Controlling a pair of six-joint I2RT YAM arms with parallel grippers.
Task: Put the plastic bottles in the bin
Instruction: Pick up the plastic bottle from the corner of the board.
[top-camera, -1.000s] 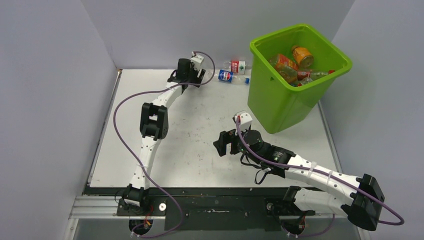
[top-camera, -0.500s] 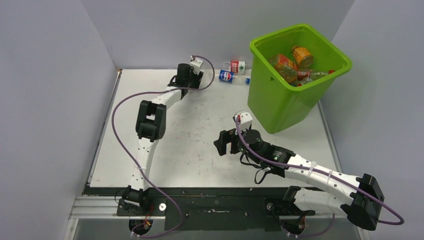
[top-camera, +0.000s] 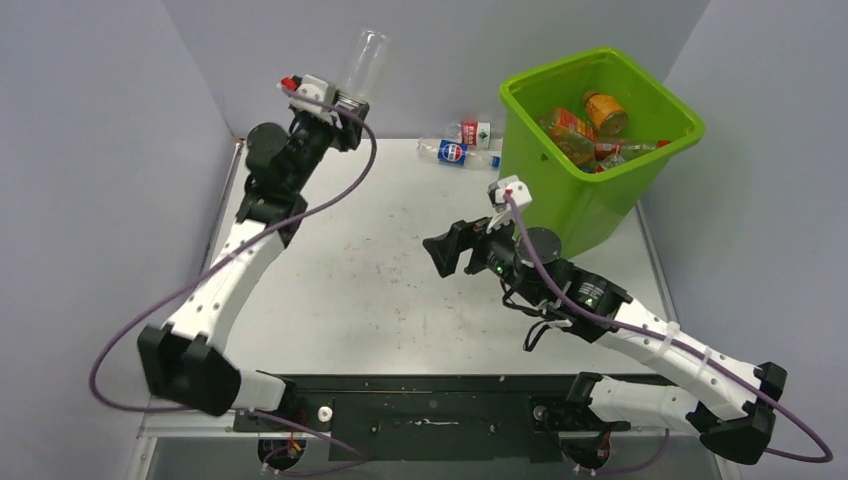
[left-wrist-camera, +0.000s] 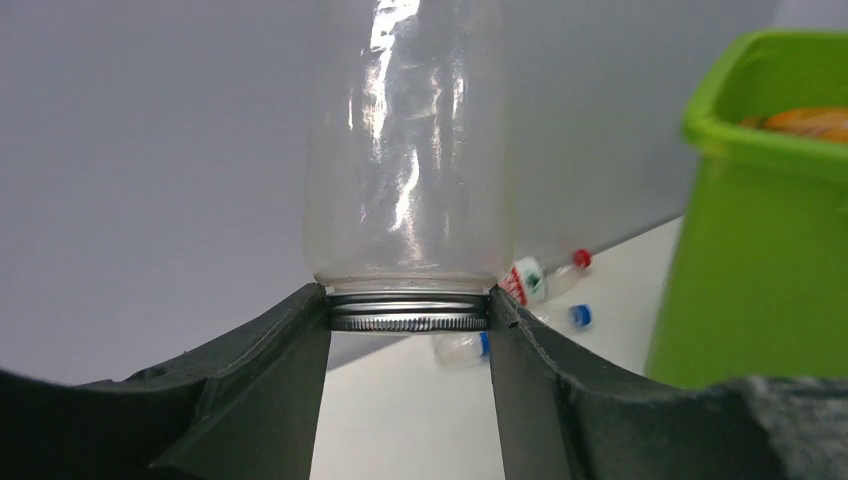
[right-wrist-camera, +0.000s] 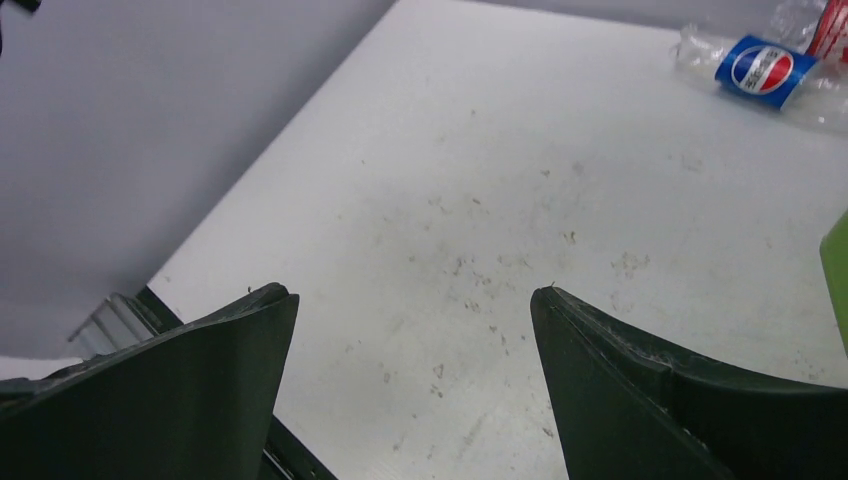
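Note:
My left gripper (top-camera: 343, 100) is raised high over the table's back left, shut on the silver screw lid of a clear, label-less bottle (top-camera: 363, 58) that points up and away. The left wrist view shows the jaws (left-wrist-camera: 408, 312) clamping the lid under the clear body (left-wrist-camera: 405, 150). My right gripper (top-camera: 446, 256) is open and empty above the table's middle, fingers wide apart (right-wrist-camera: 410, 295). The lime-green bin (top-camera: 560, 205) stands at the back right with several bottles inside, one orange (top-camera: 604, 112). A Pepsi bottle (top-camera: 455, 152) and a red-label bottle (top-camera: 476, 131) lie left of the bin.
Grey walls close in the table on the left, back and right. The bin's wall also shows in the left wrist view (left-wrist-camera: 760, 270). The Pepsi bottle lies at the top right of the right wrist view (right-wrist-camera: 765, 70). A black rail runs along the near edge (top-camera: 420, 385).
My left arm has swung up from the table's back, lifting the clear bottle high to the left. My right gripper has risen and shifted slightly toward the bin.

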